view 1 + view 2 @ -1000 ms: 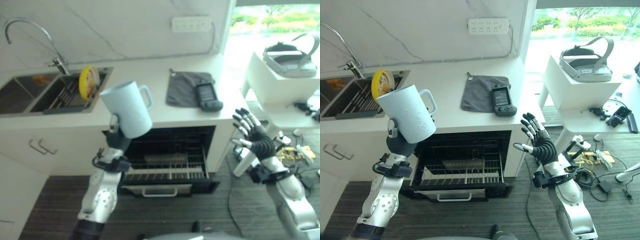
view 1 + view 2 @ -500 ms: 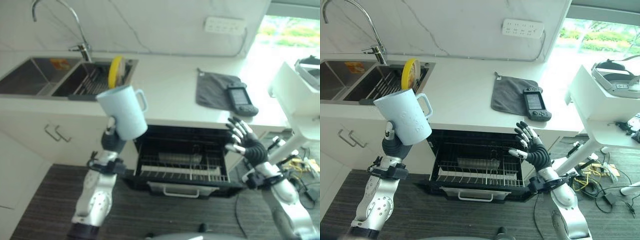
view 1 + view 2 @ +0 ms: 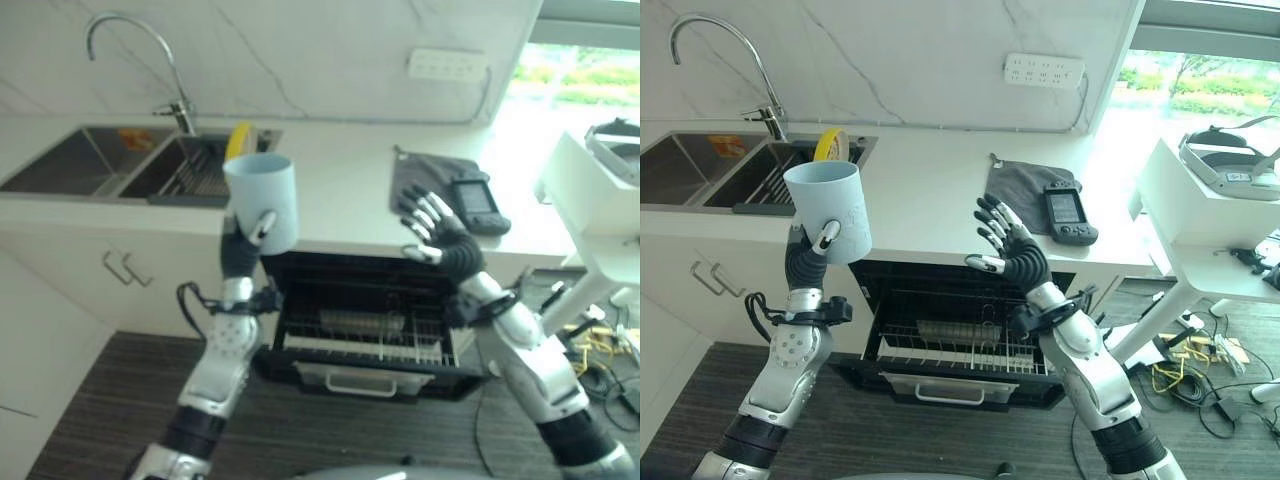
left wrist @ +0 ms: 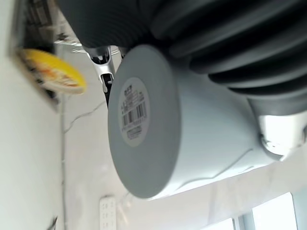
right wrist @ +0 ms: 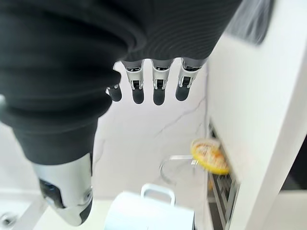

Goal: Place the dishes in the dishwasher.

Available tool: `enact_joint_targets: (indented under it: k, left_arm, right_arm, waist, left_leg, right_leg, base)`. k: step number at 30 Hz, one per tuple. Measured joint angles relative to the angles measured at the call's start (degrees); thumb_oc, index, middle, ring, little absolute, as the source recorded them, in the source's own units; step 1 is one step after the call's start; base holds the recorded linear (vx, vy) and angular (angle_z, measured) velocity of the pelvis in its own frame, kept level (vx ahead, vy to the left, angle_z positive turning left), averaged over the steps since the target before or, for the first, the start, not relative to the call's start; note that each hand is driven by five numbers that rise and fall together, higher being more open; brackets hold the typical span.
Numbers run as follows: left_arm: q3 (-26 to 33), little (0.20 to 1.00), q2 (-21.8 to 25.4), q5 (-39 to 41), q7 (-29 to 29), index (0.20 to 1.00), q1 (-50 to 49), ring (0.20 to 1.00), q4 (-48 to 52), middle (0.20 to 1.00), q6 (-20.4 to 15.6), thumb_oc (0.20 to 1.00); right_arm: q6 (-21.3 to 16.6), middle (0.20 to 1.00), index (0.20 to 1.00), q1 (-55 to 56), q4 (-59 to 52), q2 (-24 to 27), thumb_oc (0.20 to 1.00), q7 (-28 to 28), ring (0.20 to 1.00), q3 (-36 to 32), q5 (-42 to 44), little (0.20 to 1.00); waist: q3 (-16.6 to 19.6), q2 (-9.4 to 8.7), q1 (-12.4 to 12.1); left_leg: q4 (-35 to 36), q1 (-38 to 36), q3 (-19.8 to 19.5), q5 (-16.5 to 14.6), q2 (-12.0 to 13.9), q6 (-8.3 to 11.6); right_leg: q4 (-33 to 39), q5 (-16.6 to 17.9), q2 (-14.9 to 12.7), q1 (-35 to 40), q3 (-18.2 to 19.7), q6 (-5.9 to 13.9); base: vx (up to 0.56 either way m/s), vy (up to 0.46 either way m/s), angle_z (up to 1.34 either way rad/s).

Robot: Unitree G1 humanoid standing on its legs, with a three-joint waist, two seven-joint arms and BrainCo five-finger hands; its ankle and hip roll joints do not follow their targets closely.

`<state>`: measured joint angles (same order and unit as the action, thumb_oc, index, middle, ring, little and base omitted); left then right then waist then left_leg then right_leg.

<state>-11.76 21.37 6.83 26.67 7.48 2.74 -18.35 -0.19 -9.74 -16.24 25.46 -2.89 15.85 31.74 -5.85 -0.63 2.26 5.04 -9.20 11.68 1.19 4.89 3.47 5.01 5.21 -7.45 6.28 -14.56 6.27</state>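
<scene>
A pale blue mug [image 3: 827, 210] is held upright in the air in front of the counter edge, above the left side of the open dishwasher [image 3: 950, 345]. My left hand [image 3: 803, 266] is shut on it from below, thumb against its wall. The left wrist view shows the mug's base [image 4: 139, 129] with a label. My right hand [image 3: 1012, 252] is open, fingers spread, raised over the dishwasher to the right of the mug and apart from it; its fingers [image 5: 139, 91] are straight. A yellow plate [image 3: 827, 147] stands on edge in the sink rack.
The dishwasher's wire rack is pulled out and holds no dishes. A grey cloth [image 3: 1018, 185] with a black device [image 3: 1065, 212] lies on the counter. A faucet [image 3: 710, 40] arches over the sink. A white side table [image 3: 1210, 215] with a headset stands at right.
The camera has shifted. My right hand rose and moved left, from beside the dishwasher to over it, close to the mug. The mug turned upright, its handle now facing away.
</scene>
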Motion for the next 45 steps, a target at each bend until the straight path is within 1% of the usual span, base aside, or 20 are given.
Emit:
enact_joint_targets:
  k: [1, 2, 5, 7, 9, 11, 12, 17, 18, 20, 23, 26, 29, 32, 45]
  left_arm:
    - [-0.04, 0.200, 0.49, -2.50, 1.91, 0.200, 0.01, 0.200, 0.00, 0.200, -0.32, 0.200]
    - [-0.13, 0.200, 1.11, -6.63, 5.31, 0.200, 0.01, 0.200, -0.09, 0.200, -0.52, 0.200]
    - [-1.24, 0.200, 1.10, -11.06, 10.52, 0.200, 0.19, 0.200, -2.04, 0.200, -0.48, 0.200]
    - [-2.15, 0.200, 1.07, -13.90, 12.78, 0.200, 0.19, 0.200, -2.65, 0.200, -0.46, 0.200]
    - [-2.65, 0.200, 1.13, -19.65, 16.18, 0.200, 0.34, 0.200, -2.70, 0.200, -0.37, 0.200]
    - [-4.03, 0.200, 1.23, -20.76, 17.46, 0.200, 0.62, 0.200, -2.98, 0.200, -0.34, 0.200]
    - [-5.32, 0.200, 1.24, -21.61, 18.07, 0.200, 1.11, 0.200, -3.57, 0.200, -0.30, 0.200]
    - [-8.75, 0.200, 1.05, -21.82, 18.14, 0.200, 2.00, 0.200, -3.89, 0.200, -0.21, 0.200]
    - [-9.07, 0.200, 0.93, -22.02, 18.14, 0.200, 2.08, 0.200, -3.89, 0.200, -0.21, 0.200]
    - [-9.70, 0.200, 0.94, -22.05, 18.15, 0.200, 2.33, 0.200, -3.89, 0.200, -0.22, 0.200]
    - [-11.70, 0.200, 0.94, -23.78, 18.06, 0.200, 2.55, 0.200, -3.89, 0.200, -0.21, 0.200]
    - [-13.15, 0.200, 0.96, -23.77, 18.06, 0.200, 3.52, 0.200, -3.86, 0.200, 0.40, 0.200]
    - [-13.76, 0.200, 0.95, -23.76, 18.00, 0.200, 4.10, 0.200, -3.86, 0.200, 0.67, 0.200]
    - [-15.69, 0.200, 0.85, -23.78, 17.75, 0.200, 4.56, 0.200, -3.85, 0.200, 0.78, 0.200]
    - [-16.03, 0.200, 0.87, -23.79, 17.58, 0.200, 4.56, 0.200, -3.87, 0.200, 1.55, 0.200]
  right_arm:
    - [0.12, 1.000, 1.000, -0.36, 0.00, -0.05, 1.000, 0.00, 1.000, 0.51, 0.55, 1.000]
    - [1.08, 1.000, 1.000, -0.74, 0.01, -0.13, 1.000, 0.07, 1.000, 1.41, 1.35, 1.000]
    - [2.19, 1.000, 1.000, -1.71, 0.02, -1.33, 1.000, 0.86, 1.000, 2.73, 3.33, 1.000]
    - [2.26, 1.000, 1.000, -2.30, 0.02, -1.46, 1.000, 1.24, 1.000, 3.71, 3.34, 1.000]
    - [2.29, 1.000, 1.000, -3.04, 0.01, -2.85, 1.000, 2.30, 1.000, 4.23, 3.41, 1.000]
    - [2.31, 1.000, 1.000, -3.21, 0.02, -3.00, 1.000, 2.91, 1.000, 4.78, 4.22, 1.000]
    - [2.32, 1.000, 1.000, -3.92, 0.04, -3.07, 1.000, 3.31, 1.000, 6.20, 4.44, 1.000]
    - [2.60, 1.000, 1.000, -4.22, 0.04, -3.47, 1.000, 3.97, 1.000, 8.52, 4.27, 1.000]
    - [3.29, 1.000, 1.000, -5.04, 0.09, -3.61, 1.000, 4.05, 1.000, 8.82, 4.25, 1.000]
    - [3.54, 1.000, 1.000, -7.54, 0.28, -3.73, 1.000, 4.54, 1.000, 10.01, 4.25, 1.000]
    - [3.70, 1.000, 1.000, -9.13, 0.28, -6.10, 1.000, 5.32, 1.000, 10.95, 4.26, 1.000]
    - [4.38, 1.000, 1.000, -9.56, 0.48, -7.12, 1.000, 7.48, 1.000, 12.45, 4.26, 1.000]
    - [4.49, 1.000, 1.000, -10.26, 1.43, -7.25, 1.000, 8.51, 1.000, 13.07, 3.56, 1.000]
    - [4.62, 1.000, 1.000, -10.96, 2.92, -7.67, 1.000, 9.61, 1.000, 14.17, 3.14, 1.000]
    - [4.73, 1.000, 1.000, -11.45, 3.45, -8.30, 1.000, 12.94, 1.000, 15.11, 1.90, 1.000]
  waist:
    - [0.08, 0.11, 0.01]
    - [0.27, 0.36, -0.03]
    - [0.73, 0.52, -0.14]
    - [0.87, 0.39, -0.16]
    - [1.56, 0.22, -0.18]
    - [2.33, -0.04, -0.24]
    - [2.66, -0.31, -0.23]
    - [3.23, -0.74, -0.74]
    - [3.23, -0.74, -0.94]
    - [3.24, -0.73, -1.11]
    - [3.28, -0.75, -1.24]
    - [3.28, -0.75, -1.47]
    - [3.30, -0.72, -1.49]
    - [3.34, -0.68, -1.60]
    - [3.44, -0.50, -2.10]
  left_leg:
    - [0.00, -0.05, 0.00, 0.00, -0.02, 0.00]
    - [0.00, -0.11, -0.02, 0.00, -0.01, 0.00]
    - [0.00, -0.26, 0.00, 0.00, 0.02, 0.00]
    - [0.00, -0.36, 0.00, 0.00, 0.00, 0.00]
    - [0.01, -0.45, 0.04, 0.00, -0.02, 0.00]
    - [0.01, -0.45, 0.04, 0.00, -0.01, 0.00]
    - [0.00, -0.47, 0.06, 0.00, -0.01, 0.00]
    - [0.01, -0.54, 0.21, 0.01, -0.01, 0.01]
    - [0.00, -0.58, 0.30, 0.01, 0.00, 0.01]
    - [0.00, -0.65, 0.39, 0.02, 0.01, 0.02]
    - [0.00, -0.66, 0.46, 0.02, -0.02, 0.02]
    - [0.00, -0.66, 0.46, 0.02, -0.01, 0.02]
    - [0.00, -0.68, 0.45, 0.02, -0.01, 0.02]
    - [0.00, -0.69, 0.44, 0.02, -0.02, 0.02]
    - [0.00, -0.70, 0.11, 0.05, -0.01, 0.00]
  right_leg:
    - [0.00, 0.00, -0.02, 0.05, -0.01, -0.01]
    - [0.00, 0.00, 0.00, 0.15, -0.04, -0.01]
    - [0.00, 0.00, 0.03, 0.30, -0.03, -0.01]
    - [-0.01, 0.01, 0.02, 0.39, -0.02, -0.02]
    - [-0.01, 0.04, 0.02, 0.45, 0.06, -0.06]
    - [-0.01, 0.04, 0.03, 0.45, 0.05, -0.06]
    - [-0.01, 0.05, 0.03, 0.45, 0.08, -0.07]
    - [-0.01, 0.13, 0.00, 0.44, 0.23, -0.17]
    - [-0.01, 0.15, 0.03, 0.40, 0.35, -0.19]
    - [-0.01, 0.16, 0.05, 0.41, 0.46, -0.21]
    - [-0.01, 0.16, 0.02, 0.41, 0.51, -0.21]
    - [-0.01, 0.16, 0.02, 0.41, 0.51, -0.21]
    - [-0.01, 0.16, 0.03, 0.43, 0.51, -0.21]
    - [-0.01, 0.16, 0.02, 0.45, 0.50, -0.21]
    - [-0.01, 0.15, 0.00, 0.64, 0.15, -0.21]
  base:
    - [0.00, 0.000, 0.00]
    - [0.00, 0.000, 0.00]
    - [0.00, 0.000, 0.00]
    - [0.00, 0.000, 0.00]
    - [0.00, 0.000, 0.00]
    - [0.00, 0.000, 0.00]
    - [0.00, 0.000, 0.00]
    - [0.00, 0.000, 0.00]
    - [0.00, 0.000, -0.04]
    - [0.00, -0.001, -0.02]
    - [0.00, 0.000, 0.00]
    - [0.00, 0.000, 0.00]
    - [0.00, 0.000, 0.00]
    - [0.00, 0.000, 0.00]
    - [0.00, 0.000, 0.01]
